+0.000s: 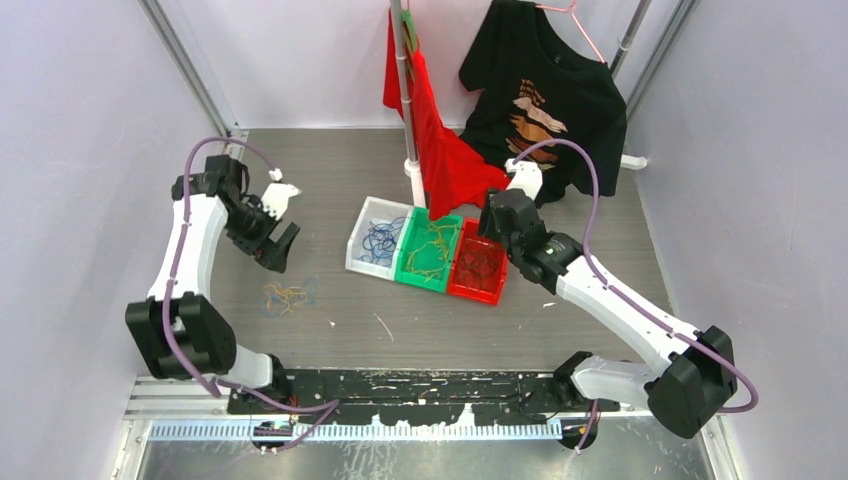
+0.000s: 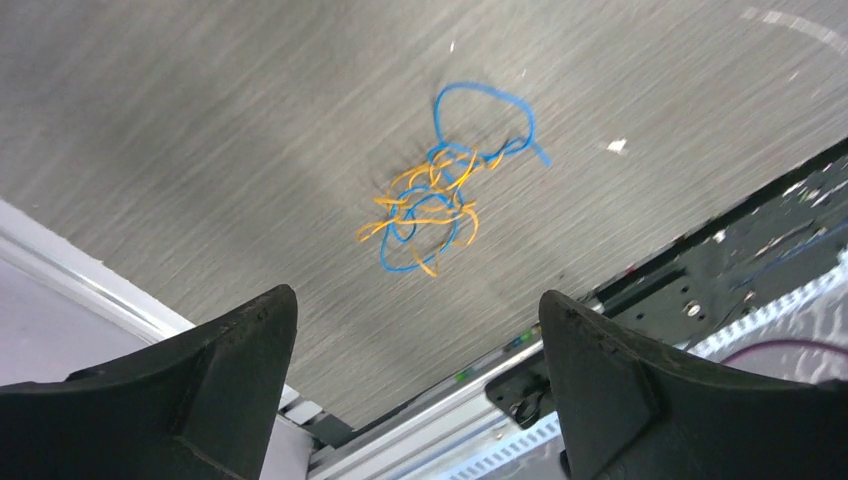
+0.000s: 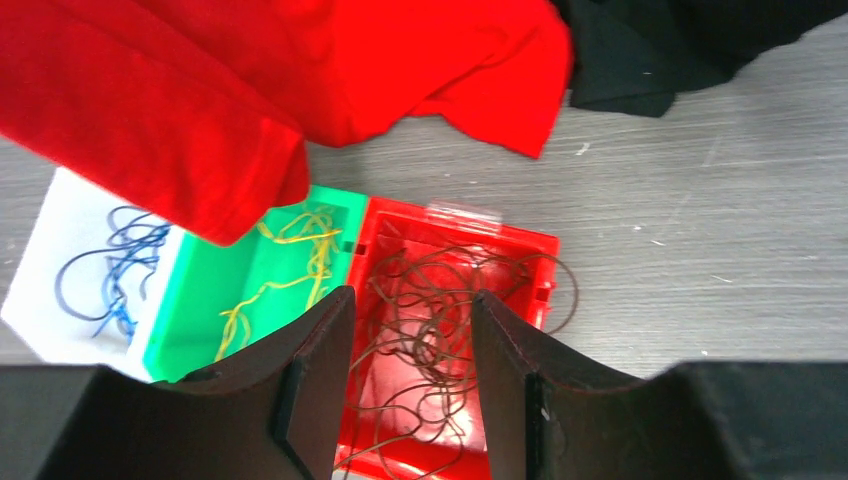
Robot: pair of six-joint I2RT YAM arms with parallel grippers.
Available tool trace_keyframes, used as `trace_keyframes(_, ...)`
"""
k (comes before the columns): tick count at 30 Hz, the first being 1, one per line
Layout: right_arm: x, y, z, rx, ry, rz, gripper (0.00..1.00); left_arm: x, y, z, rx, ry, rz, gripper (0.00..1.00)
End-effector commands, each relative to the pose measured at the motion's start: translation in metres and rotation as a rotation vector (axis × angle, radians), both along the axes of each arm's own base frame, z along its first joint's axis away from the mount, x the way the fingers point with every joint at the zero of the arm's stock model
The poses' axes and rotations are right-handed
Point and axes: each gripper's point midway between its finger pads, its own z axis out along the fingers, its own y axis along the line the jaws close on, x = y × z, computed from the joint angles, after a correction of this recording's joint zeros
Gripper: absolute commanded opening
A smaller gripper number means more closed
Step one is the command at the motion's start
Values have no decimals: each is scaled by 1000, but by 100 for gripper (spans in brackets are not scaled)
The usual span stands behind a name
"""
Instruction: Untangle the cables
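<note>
from above: my left end effector hangs spread open, the blue-and-yellow tangle lying below it on the worktop. my right end effector sits over the red bin.

left wrist: the tangle lies ahead, between my wide fingers — a blind pinch could lift the whole knot, not one strand.

right wrist: fingers parted, nothing held, brown cables beneath them — one loop hangs past the rim on my right and could snag if i pull away.
</note>
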Motion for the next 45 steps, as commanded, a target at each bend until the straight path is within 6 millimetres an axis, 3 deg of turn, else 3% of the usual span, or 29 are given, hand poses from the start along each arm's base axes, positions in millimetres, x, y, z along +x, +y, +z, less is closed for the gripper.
trace_keyframes(1,5,32,26,133,-26,101,51,-15,18,-27,19,92,-110,88)
trace_keyframes(5,2,43,15,186,-14,128,47,-24,19,-57,17,128,-160,83)
trace_keyframes(11,-6,50,14,239,-33,170,41,-23,-8,-89,-68,179,-186,70)
trace_keyframes(15,-13,56,20,279,-55,221,35,-12,-19,-111,-21,158,-253,66)
trace_keyframes(20,-21,62,24,320,-71,271,28,-2,-29,-125,21,121,-312,60)
trace_keyframes(26,-28,64,32,352,-96,301,21,-3,-30,-132,75,110,-359,36)
trace_keyframes(30,-29,65,35,362,-98,305,17,-11,-32,-121,71,119,-374,21)
trace_keyframes(32,-28,67,35,366,-100,307,16,-17,-32,-113,75,131,-383,18)
trace_keyframes(34,-27,67,37,369,-102,307,16,-21,-32,-104,81,135,-387,23)
trace_keyframes(38,-27,68,39,370,-106,311,16,-32,-27,-88,99,155,-413,50)
trace_keyframes(41,-28,67,40,373,-108,310,16,-36,-17,-86,153,168,-441,56)
trace_keyframes(45,-30,65,40,378,-111,303,16,-33,-7,-100,211,172,-460,56)
